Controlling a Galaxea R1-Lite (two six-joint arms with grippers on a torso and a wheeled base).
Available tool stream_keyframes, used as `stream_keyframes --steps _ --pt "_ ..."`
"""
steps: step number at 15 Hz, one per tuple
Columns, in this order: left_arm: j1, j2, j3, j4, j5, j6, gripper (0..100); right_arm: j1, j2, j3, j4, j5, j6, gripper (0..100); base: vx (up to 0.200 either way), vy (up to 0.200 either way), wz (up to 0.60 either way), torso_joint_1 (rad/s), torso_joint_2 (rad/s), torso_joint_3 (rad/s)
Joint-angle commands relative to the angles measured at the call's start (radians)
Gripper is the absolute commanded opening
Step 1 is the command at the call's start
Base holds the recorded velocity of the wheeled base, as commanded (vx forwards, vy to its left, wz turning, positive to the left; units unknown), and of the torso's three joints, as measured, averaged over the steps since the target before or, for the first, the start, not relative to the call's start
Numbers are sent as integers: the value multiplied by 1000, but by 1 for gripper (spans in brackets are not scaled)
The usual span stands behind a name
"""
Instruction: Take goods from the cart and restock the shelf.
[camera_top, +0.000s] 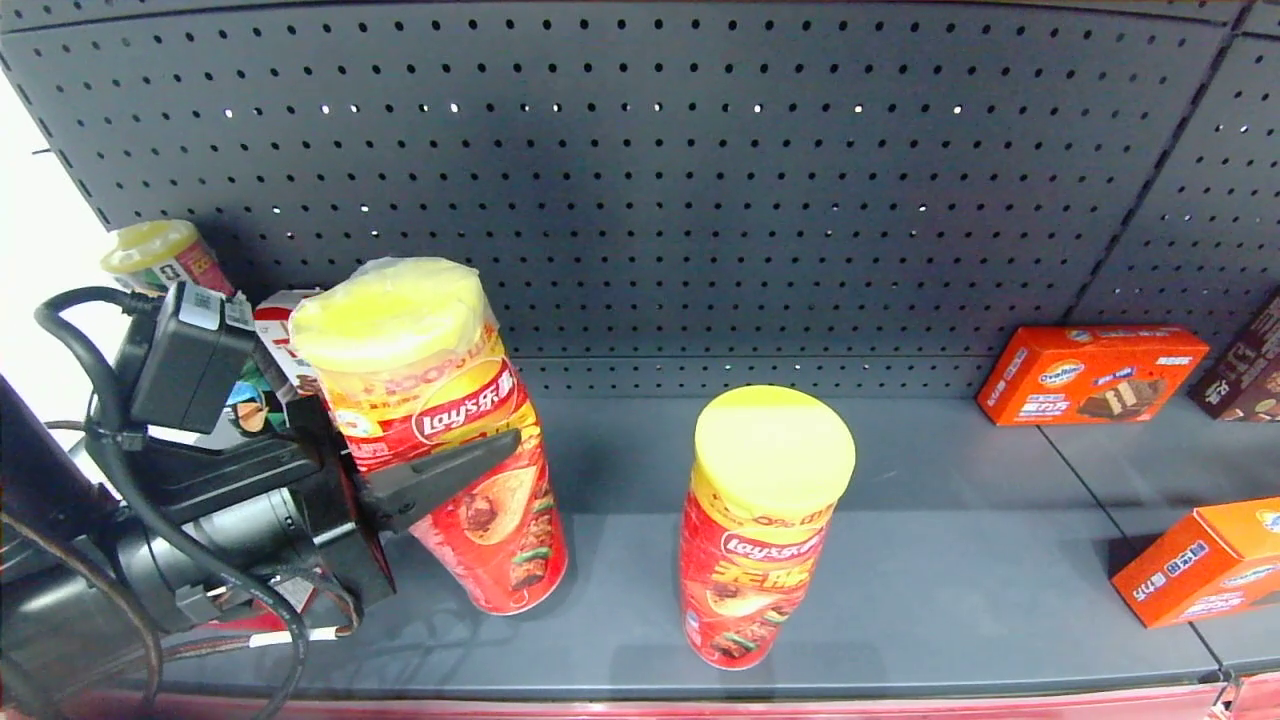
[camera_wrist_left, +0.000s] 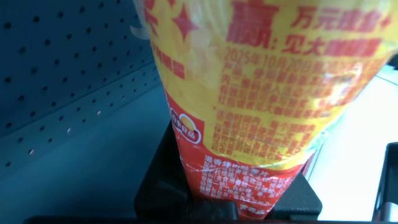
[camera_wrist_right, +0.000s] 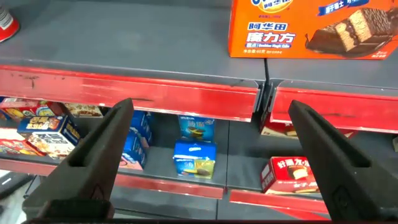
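Observation:
My left gripper (camera_top: 440, 450) is shut on a red chips can with a yellow lid (camera_top: 430, 400), gripping it around its middle. The can leans with its lid towards the left, and its base is at the shelf board (camera_top: 950, 560); whether it rests there I cannot tell. In the left wrist view the same can (camera_wrist_left: 249, 93) rises from between the black fingers (camera_wrist_left: 161, 186). A second, matching can (camera_top: 765, 530) stands upright on the shelf to the right of the held one, apart from it. My right gripper (camera_wrist_right: 210, 106) is open and holds nothing, in front of the shelf's red front edge (camera_wrist_right: 137, 93).
A small yellow-lidded can (camera_top: 155, 250) and a carton (camera_top: 280, 340) stand at the back left behind my left gripper. Orange boxes (camera_top: 1090, 375) (camera_top: 1200, 575) and a brown one (camera_top: 1245, 375) lie at the right. Lower shelves hold blue packs (camera_wrist_right: 194, 158) and red boxes (camera_wrist_right: 292, 177).

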Motion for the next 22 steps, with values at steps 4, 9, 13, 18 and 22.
stream_keyframes --steps 4,9,13,18,22 --pt "-69 87 -134 2 1 -2 0 1 6 0 -1 0 0 100 0 0 0 0 0 0" --pt "-77 119 -278 239 -16 1 0 1 8 0 1 0 0 100 0 0 0 0 0 0" --pt "-94 236 -428 252 -19 10 0 1 8 0 -1 0 0 100 0 0 0 0 0 0" --pt "-97 414 -579 257 -28 71 0 1 6 0 -1 0 0 100 0 0 0 0 0 0" --pt "-88 510 -658 246 -30 107 0 1 8 0 -1 0 0 100 0 0 0 0 0 0"
